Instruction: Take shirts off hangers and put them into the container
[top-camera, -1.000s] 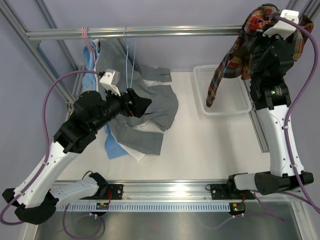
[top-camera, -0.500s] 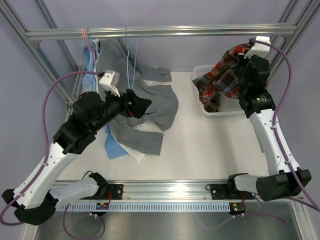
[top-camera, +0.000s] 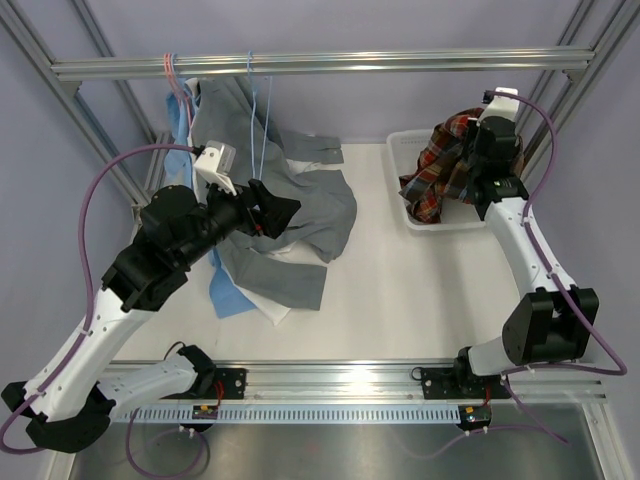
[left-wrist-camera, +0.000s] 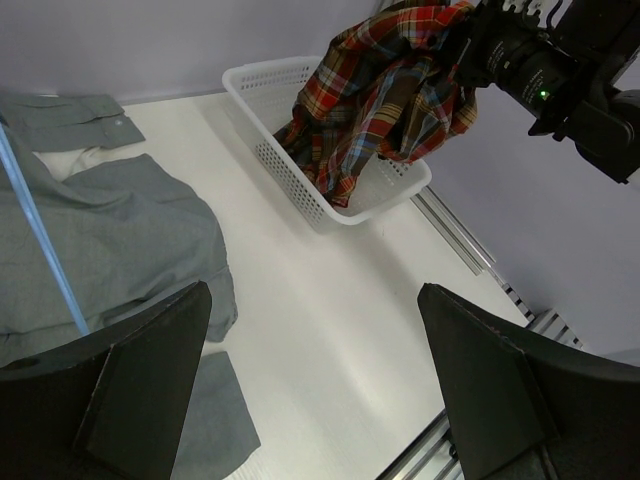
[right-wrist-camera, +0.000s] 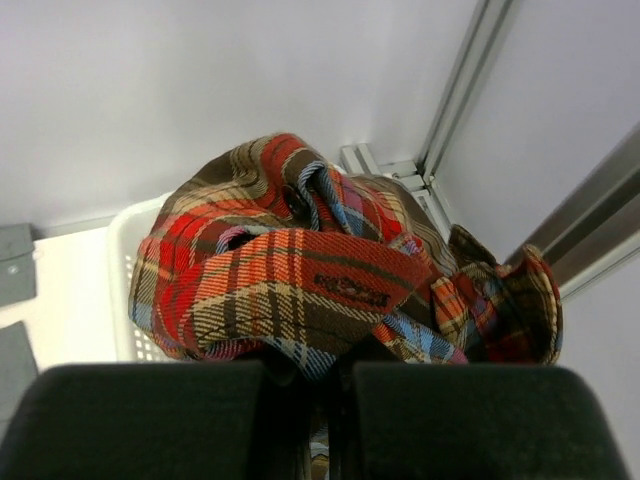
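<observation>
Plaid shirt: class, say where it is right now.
In the top view the plaid shirt is at the far right of the table, bunched in the right claw, its lower end hanging into the white basket.

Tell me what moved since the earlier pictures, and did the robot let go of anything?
The right tool, shut on the plaid shirt, swung down from up by the frame to the white basket, so the shirt's lower end now hangs inside it. Nothing was let go. The left tool stayed open over the grey shirt, which did not move.
</observation>
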